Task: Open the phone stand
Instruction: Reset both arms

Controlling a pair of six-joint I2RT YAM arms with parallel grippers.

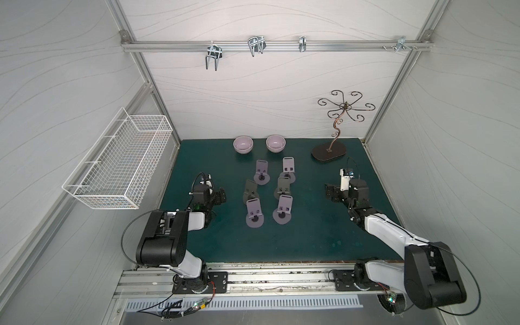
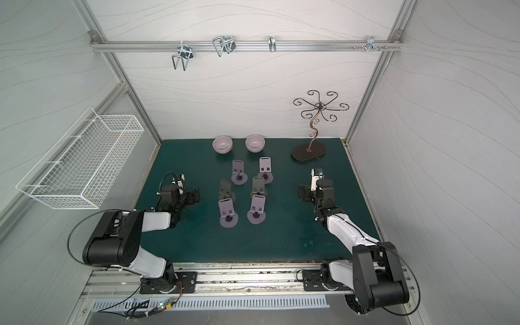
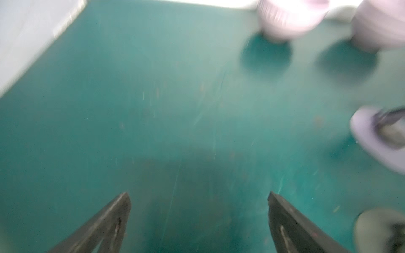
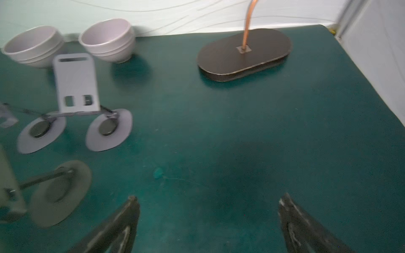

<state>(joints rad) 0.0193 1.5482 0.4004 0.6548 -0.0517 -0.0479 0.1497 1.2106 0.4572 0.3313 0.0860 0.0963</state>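
I've got the left gripper (image 1: 221, 195) and right gripper (image 1: 328, 192) flanking the six phone stands (image 1: 284, 206), jaws spread wide and empty, probably so neither knocks the propped-up backs.

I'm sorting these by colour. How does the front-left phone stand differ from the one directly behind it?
The lilac phone stand is pale; the dark grey phone stand behind it is much darker. The lilac one's plate faces the robot almost squarely; the dark one's looks turned leftward. Both hold a plate raised over a round base; neither is gripped.
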